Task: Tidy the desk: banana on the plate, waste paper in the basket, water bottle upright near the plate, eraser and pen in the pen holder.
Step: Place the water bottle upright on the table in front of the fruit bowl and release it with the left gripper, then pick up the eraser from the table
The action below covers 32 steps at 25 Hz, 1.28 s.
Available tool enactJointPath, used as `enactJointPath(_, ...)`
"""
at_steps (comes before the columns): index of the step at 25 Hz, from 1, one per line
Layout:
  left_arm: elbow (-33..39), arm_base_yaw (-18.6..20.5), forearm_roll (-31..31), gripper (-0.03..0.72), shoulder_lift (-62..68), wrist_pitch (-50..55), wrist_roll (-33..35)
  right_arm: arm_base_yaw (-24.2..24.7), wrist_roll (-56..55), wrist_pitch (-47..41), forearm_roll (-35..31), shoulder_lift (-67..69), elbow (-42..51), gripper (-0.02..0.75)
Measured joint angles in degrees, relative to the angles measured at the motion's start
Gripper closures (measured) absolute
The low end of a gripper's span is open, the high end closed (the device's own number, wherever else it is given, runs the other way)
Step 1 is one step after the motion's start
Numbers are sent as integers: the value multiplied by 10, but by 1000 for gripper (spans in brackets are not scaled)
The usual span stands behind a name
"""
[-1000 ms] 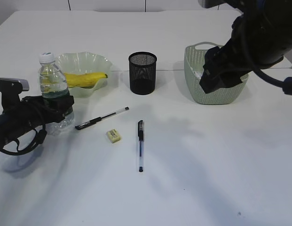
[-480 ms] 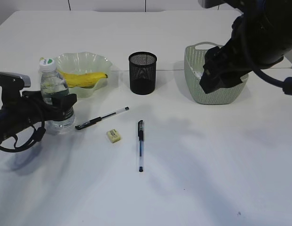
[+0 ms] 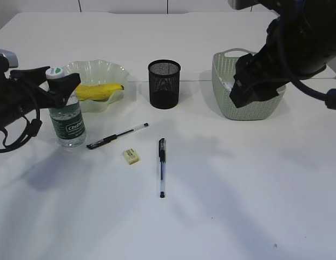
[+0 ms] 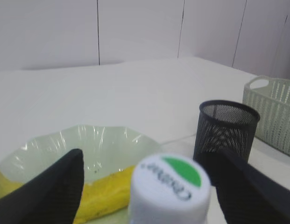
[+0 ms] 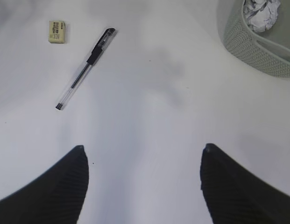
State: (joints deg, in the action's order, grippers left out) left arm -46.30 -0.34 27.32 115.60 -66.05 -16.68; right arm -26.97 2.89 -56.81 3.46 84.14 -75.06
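The water bottle (image 3: 66, 120) stands upright on the desk (image 3: 222, 206), just left of the plate (image 3: 97, 66). My left gripper (image 3: 64, 85) is open at cap height, and its fingers flank the cap (image 4: 170, 184) with a gap on each side. The banana (image 3: 100, 90) lies in the plate. One pen (image 3: 118, 135), a second pen (image 3: 162, 167) and the eraser (image 3: 131, 156) lie on the desk in front of the pen holder (image 3: 164, 84). The waste paper (image 5: 261, 11) sits in the basket (image 3: 246, 105). My right gripper (image 5: 142, 149) hangs open and empty, high above the desk.
The right arm's dark bulk (image 3: 297, 43) hides the basket's right side in the exterior view. A seam runs across the desk behind the pen holder. Bare white tabletop fills the front half.
My left gripper has opened, let go of the bottle's body and risen to cap level. The bottle now stands free and its label shows. The right arm has not moved.
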Motion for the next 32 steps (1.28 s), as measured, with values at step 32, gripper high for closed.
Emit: enactJointPath(32,5,-26,-12,97,-440,714,-137,0,0,0,0,0,0,184)
